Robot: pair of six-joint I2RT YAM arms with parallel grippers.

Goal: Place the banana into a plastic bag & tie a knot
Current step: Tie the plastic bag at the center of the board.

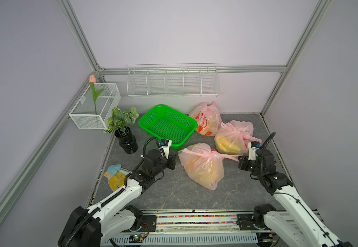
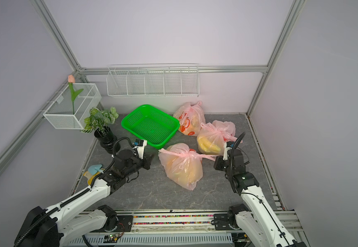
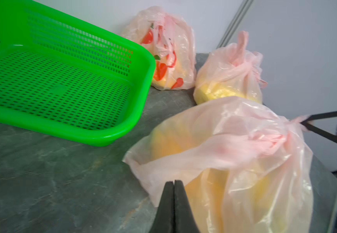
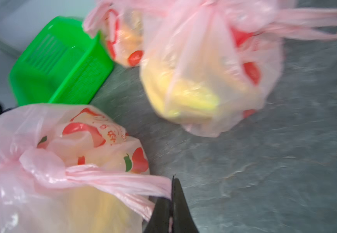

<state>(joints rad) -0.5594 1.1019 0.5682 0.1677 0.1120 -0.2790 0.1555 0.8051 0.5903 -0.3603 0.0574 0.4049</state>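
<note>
Pink translucent plastic bag lies on its side mid-table, and the yellow banana shows through its film, so the loading step looks done. The bag's neck is gathered into a knot. One handle strip runs out sideways to the right gripper, whose jaws are pinched on the strip's end. The left gripper also has its jaws pressed together, tips right against the bag's opposite ear; I cannot tell whether any film is caught between them. I judge the tie to be at its tightening stage, with a last pull, if needed, and the release left to do.

Two more tied bags with yellow fruit inside sit behind it: a red-printed pink bag by the back wall and another just beside the right arm.

All of this rests on a dark grey, stone-veined tabletop. A green perforated plastic basket stands near the bags, nothing in it.

Pale lilac walls close the cell, framed by aluminium posts. A white wire rack with several compartments hangs on the back wall. On the left rail, a white mesh box holds a pink artificial tulip. Below it stands a leafy plant in a black ribbed vase.
</note>
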